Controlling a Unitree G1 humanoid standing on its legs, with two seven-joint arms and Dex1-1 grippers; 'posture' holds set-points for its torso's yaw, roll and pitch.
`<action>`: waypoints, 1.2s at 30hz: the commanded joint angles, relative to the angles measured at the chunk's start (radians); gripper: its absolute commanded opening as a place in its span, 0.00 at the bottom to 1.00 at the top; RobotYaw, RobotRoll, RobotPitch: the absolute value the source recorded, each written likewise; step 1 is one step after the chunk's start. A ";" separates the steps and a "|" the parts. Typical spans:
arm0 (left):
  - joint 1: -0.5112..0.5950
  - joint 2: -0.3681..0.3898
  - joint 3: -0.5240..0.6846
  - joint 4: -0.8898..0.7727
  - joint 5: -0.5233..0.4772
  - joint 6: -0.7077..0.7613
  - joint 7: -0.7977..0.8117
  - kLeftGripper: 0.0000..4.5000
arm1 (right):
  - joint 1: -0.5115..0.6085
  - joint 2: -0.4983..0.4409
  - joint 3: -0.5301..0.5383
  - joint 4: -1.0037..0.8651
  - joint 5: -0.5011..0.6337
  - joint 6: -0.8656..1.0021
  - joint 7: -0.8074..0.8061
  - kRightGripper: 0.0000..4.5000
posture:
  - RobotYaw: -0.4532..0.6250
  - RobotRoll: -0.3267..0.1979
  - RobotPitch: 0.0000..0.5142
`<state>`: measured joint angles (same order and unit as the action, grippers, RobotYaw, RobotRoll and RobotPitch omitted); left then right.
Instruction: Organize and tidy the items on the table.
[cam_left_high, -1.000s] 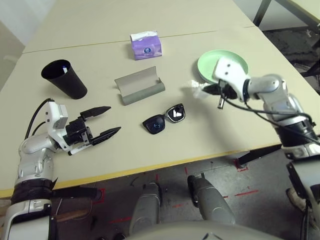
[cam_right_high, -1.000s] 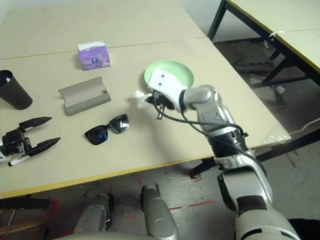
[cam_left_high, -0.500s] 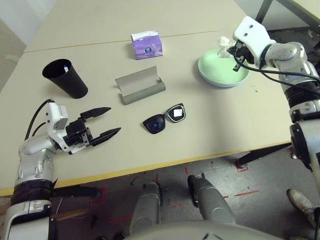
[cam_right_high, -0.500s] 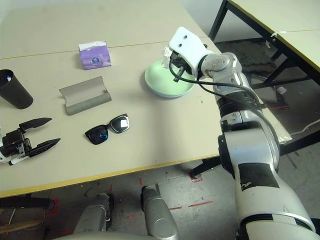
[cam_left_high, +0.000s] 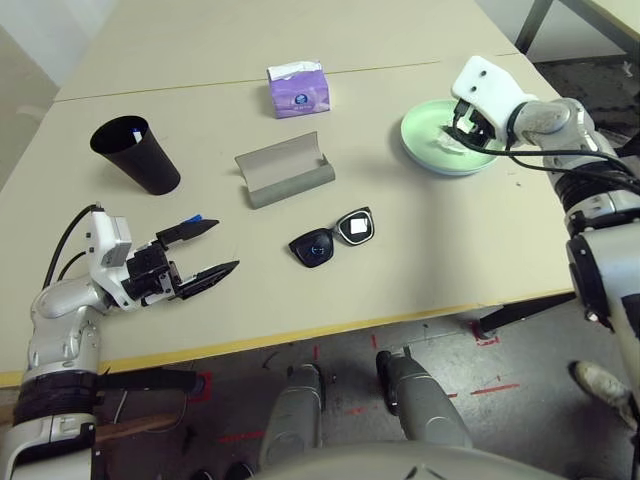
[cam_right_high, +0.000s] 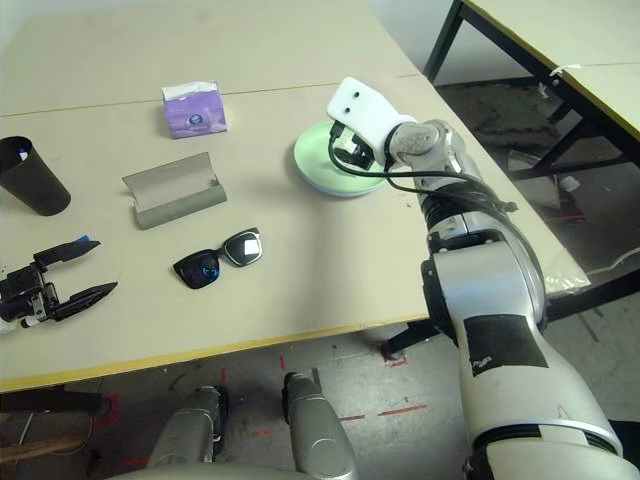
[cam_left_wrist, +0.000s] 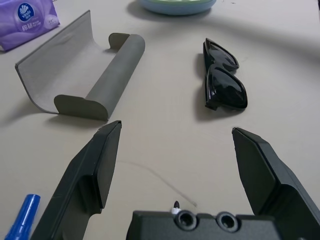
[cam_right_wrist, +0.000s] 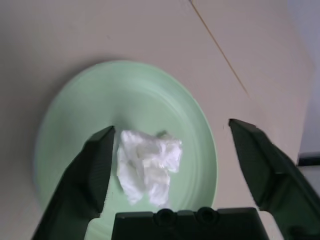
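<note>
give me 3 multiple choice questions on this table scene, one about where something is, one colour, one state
1. Where is the tissue?
A. in the cup
B. on the green plate
C. on the glasses case

2. What colour is the tissue box?
A. purple
B. red
C. yellow

3. How is the right gripper?
A. shut on the tissue
B. shut on a marker
C. open over the plate

Answers:
1. B, the crumpled tissue lies on the green plate, as the right wrist view shows.
2. A, the box near the table's seam is purple.
3. C, its two fingers stand wide apart, with the tissue lying free between them.
</note>
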<state>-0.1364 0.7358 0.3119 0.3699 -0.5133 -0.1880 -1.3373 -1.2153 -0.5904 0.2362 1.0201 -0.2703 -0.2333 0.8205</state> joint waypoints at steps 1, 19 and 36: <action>-0.006 0.015 0.001 0.013 0.003 0.007 -0.016 1.00 | 0.100 -0.071 -0.014 -0.285 0.078 0.076 0.199 0.99 | 0.29 0.62 0.40; 0.013 0.113 0.042 0.082 -0.006 -0.006 -0.148 1.00 | 0.147 -0.006 0.159 -1.211 0.086 0.616 0.384 0.99 | 0.26 0.62 0.36; 0.072 0.116 0.086 0.055 -0.018 -0.003 -0.135 1.00 | 0.109 0.165 0.370 -1.058 -0.012 0.421 0.427 0.99 | 0.29 0.62 0.34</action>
<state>-0.0852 0.8491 0.3842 0.4330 -0.5315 -0.1861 -1.4733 -1.0897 -0.4488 0.5774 -0.0534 -0.2727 0.1954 1.2526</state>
